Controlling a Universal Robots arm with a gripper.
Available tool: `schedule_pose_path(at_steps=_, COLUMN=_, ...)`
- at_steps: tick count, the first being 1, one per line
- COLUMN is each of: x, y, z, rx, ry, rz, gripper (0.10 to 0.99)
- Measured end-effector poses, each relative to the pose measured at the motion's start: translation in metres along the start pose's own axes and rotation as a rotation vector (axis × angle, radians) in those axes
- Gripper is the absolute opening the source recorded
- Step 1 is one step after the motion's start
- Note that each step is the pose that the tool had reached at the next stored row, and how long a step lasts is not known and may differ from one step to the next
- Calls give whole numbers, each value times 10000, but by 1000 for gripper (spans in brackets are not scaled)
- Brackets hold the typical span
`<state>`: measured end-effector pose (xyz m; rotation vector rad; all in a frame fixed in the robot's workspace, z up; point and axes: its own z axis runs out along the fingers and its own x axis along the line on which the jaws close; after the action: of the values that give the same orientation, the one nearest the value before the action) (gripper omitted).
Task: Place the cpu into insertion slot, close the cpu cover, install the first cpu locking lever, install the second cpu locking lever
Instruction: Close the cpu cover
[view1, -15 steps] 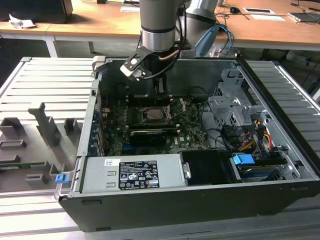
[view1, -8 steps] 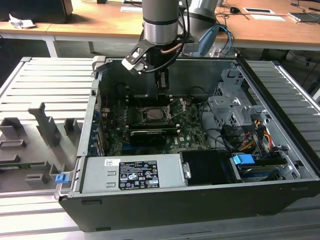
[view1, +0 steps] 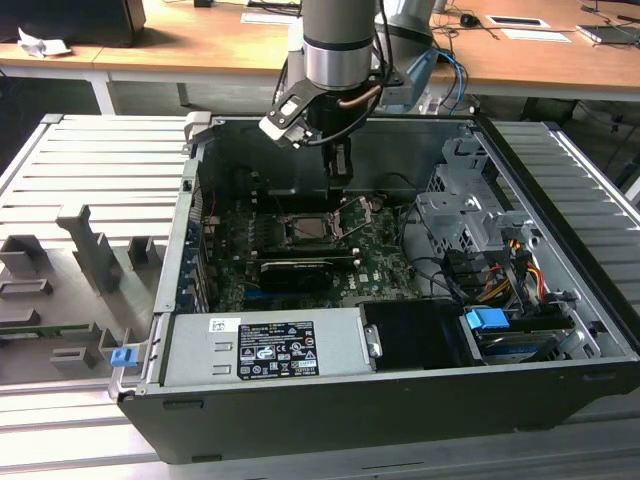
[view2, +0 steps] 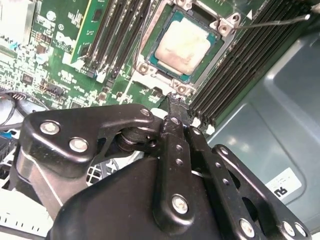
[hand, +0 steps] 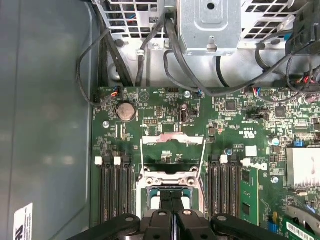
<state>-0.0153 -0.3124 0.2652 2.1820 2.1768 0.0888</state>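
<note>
The jaws are pressed together with nothing between them; the gripper makes one narrow tip, which I judge better suited to pushing than to grasping. In the exterior view the cpu lies toward the exterior view's left of that tip, flat in the slot; the placing step looks done, the chip level inside the metal rim. The gripper hangs just above the board, beside the slot and clear of the chip. In the first wrist view the cover appears tilted up and open, leaving the chip bare. Further right in the second wrist view a lever stands free as a thin wire; unlatched, so the cover can swing.
</note>
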Motion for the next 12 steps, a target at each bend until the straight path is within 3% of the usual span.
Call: schedule_pose_path(at_steps=12, x=3, y=114, z=9, rx=0, ry=0, rz=0, gripper=106)
